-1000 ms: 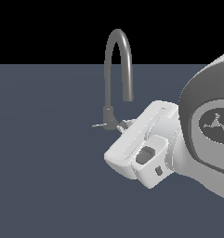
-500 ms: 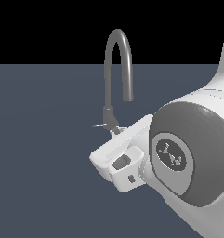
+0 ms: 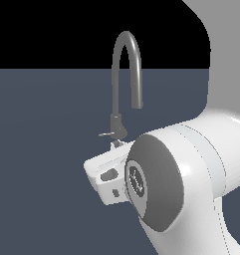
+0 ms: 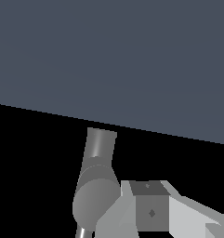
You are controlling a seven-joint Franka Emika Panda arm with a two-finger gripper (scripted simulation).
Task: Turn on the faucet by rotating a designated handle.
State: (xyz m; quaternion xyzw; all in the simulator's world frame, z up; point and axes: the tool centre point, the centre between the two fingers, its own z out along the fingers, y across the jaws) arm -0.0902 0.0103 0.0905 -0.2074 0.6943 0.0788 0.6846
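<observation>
Exterior view first, from its left side across. The dark blue-grey tabletop [image 3: 37,149] is flat and plain there. Next comes the tiny thin light-grey lever handle [image 3: 105,134], poking sideways toward the view's left from the short thick base of the tall slim grey metal gooseneck faucet [image 3: 126,74]. The faucet stands upright near the middle, its spout arching over and pointing down.

Just under the handle sits my arm's white pincer [image 3: 115,145]. A second ago it was farther to the view's right. Now it has slid in until its top end looks to be touching or almost touching the faucet's base, right by the handle. The handle itself points the same way as before, so I think nothing has turned yet.

On the right, the big round white and grey arm joint [image 3: 156,187] now fills much more of the picture and hides part of the pincer.

In the wrist view, the grey base of the faucet looks very close, with one grey pincer finger [image 4: 150,207] right beside it. I cannot tell if the pincer is open or closed.

I think the reach is nearly done and the push on the handle comes next.
</observation>
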